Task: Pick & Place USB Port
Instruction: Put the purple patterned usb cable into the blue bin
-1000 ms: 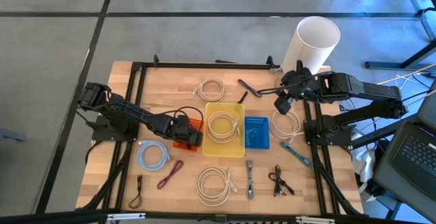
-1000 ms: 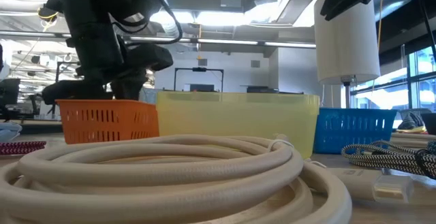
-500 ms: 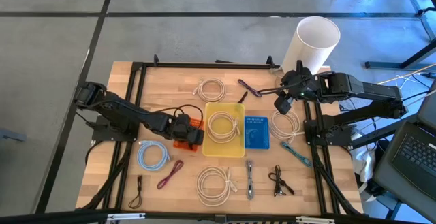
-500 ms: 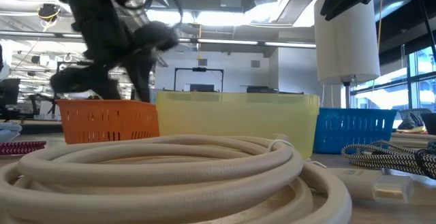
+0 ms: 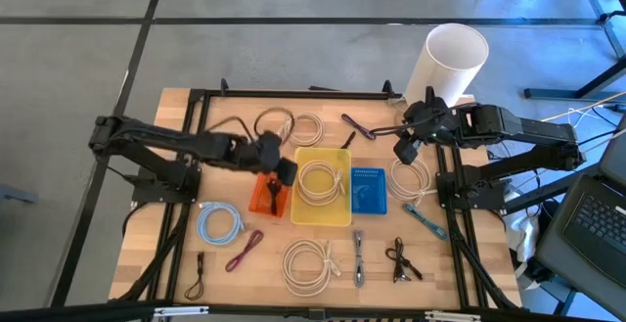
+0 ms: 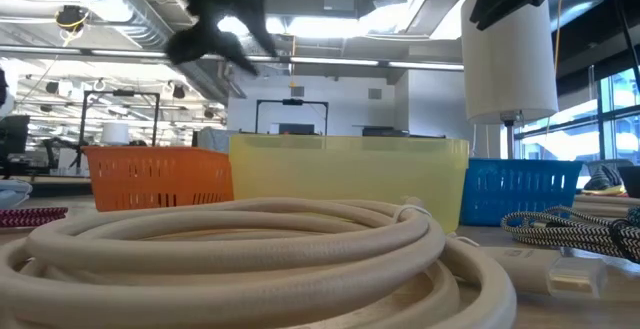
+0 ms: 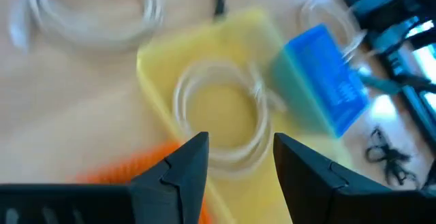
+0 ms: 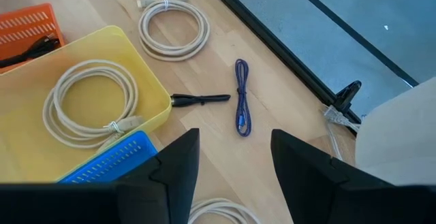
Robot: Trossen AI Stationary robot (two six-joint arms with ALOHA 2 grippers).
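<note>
Left tool (image 5: 282,170) open, empty, hovers above orange basket (image 5: 266,195), beside yellow bin (image 5: 323,187). Black cable (image 5: 273,194) lies in orange basket, likely sorted by type. Right tool (image 5: 404,150) open, parked near white tube (image 5: 448,63).

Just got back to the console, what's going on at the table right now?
The left hand is open and empty above the far right corner of the orange bin, beside the yellow bin. A black cable lies in the orange bin. A white coil sits in the yellow bin. The right hand waits open near the white cylinder, holding nothing.
</note>
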